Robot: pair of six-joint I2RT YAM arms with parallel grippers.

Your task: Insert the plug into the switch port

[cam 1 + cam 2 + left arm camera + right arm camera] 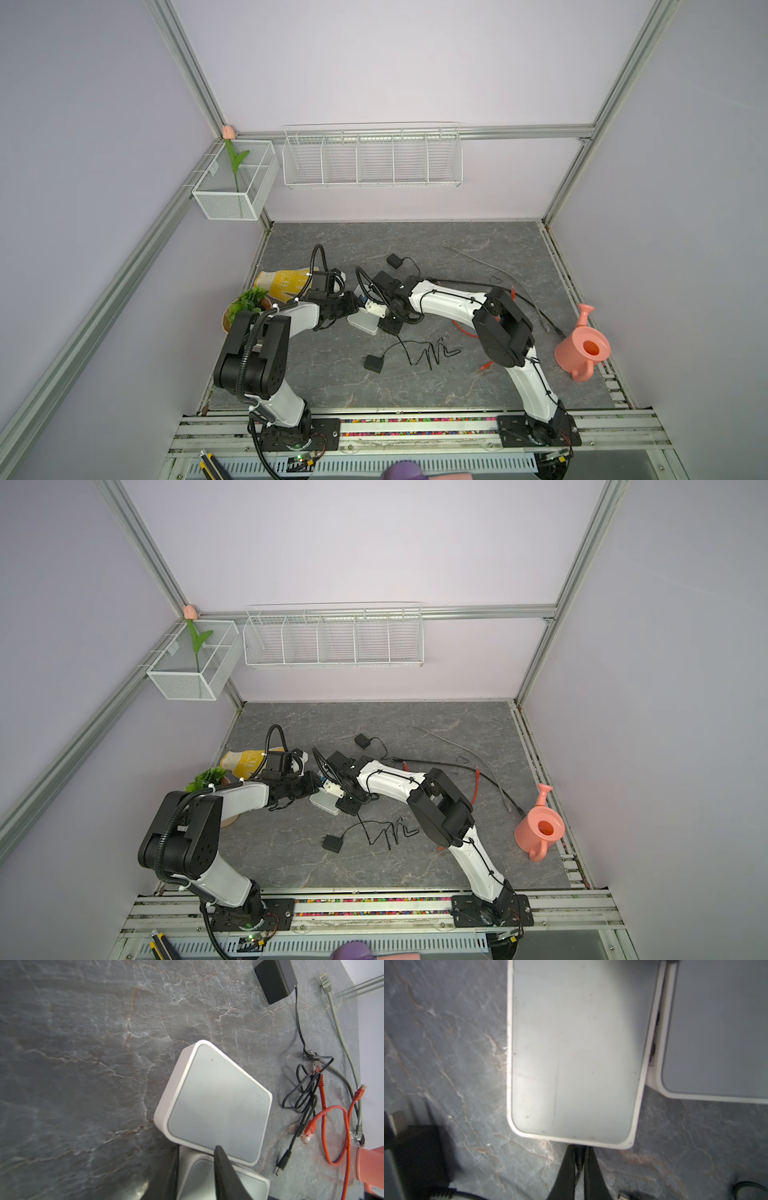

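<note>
While the left gripper (197, 1148) is clamped on a corner of the white switch (571, 1053) lying flat on the grey table (446, 1064), the right gripper (579, 1148) pinches the black plug (578, 1162) at the switch's edge, its seating hidden.

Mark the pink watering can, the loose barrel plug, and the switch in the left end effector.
Pink watering can (572, 353): a top view, body.
Barrel plug (283, 1162): left wrist view, black sleeve.
Switch (199, 1181): left wrist view, top face.
</note>
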